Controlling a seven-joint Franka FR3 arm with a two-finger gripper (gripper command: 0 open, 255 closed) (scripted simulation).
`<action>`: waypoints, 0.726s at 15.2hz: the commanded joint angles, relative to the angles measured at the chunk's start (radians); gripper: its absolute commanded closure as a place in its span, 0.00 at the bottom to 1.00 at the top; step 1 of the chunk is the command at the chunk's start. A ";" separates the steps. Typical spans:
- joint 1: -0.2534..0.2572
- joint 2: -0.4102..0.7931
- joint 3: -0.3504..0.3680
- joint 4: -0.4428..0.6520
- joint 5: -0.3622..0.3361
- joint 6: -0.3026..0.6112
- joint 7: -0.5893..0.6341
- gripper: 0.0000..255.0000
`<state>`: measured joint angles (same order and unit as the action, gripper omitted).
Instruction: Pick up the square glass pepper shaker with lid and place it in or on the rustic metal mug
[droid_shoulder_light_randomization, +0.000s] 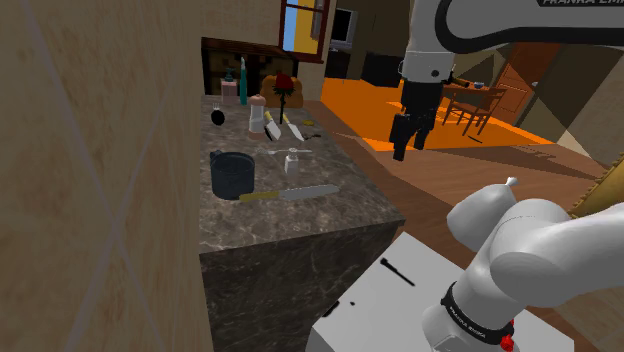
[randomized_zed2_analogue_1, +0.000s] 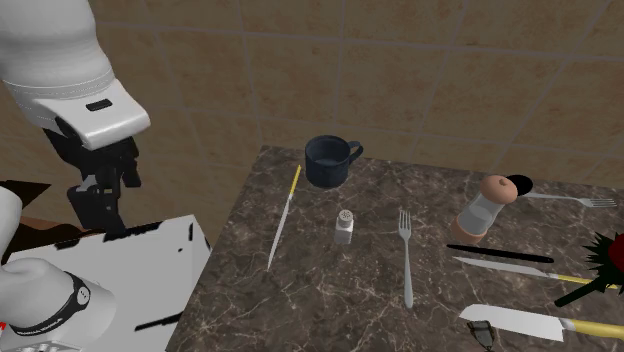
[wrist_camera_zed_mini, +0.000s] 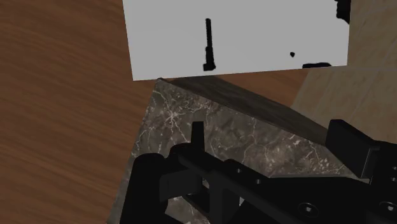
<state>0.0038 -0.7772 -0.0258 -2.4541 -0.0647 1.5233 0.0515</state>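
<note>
Hanging in the air off the left end of the counter (randomized_zed2_analogue_1: 300, 300) in the second exterior view, the black gripper (randomized_zed2_analogue_1: 100, 220) sits near the white stand (randomized_zed2_analogue_1: 160, 260), well away from everything on the marbled top. From the wrist view its fingers (wrist_camera_zed_mini: 197, 133) stand spread apart with nothing between them. Moving right along the counter there is a long yellow-handled knife (randomized_zed2_analogue_1: 283, 215), then the dark mug (randomized_zed2_analogue_1: 328, 160) near the wall, and just in front of it, not touching, the small pale pepper shaker (randomized_zed2_analogue_1: 344, 226) standing upright between the knife and a fork (randomized_zed2_analogue_1: 405, 255).
</note>
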 joint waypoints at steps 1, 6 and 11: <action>0.000 0.000 0.000 0.000 0.000 0.000 0.000 0.00; 0.001 0.184 -0.005 0.047 0.016 0.148 0.020 0.00; 0.003 0.375 -0.011 0.128 0.034 0.270 0.033 0.00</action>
<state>0.0041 -0.4376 -0.0387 -2.3438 -0.0370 1.7721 0.0781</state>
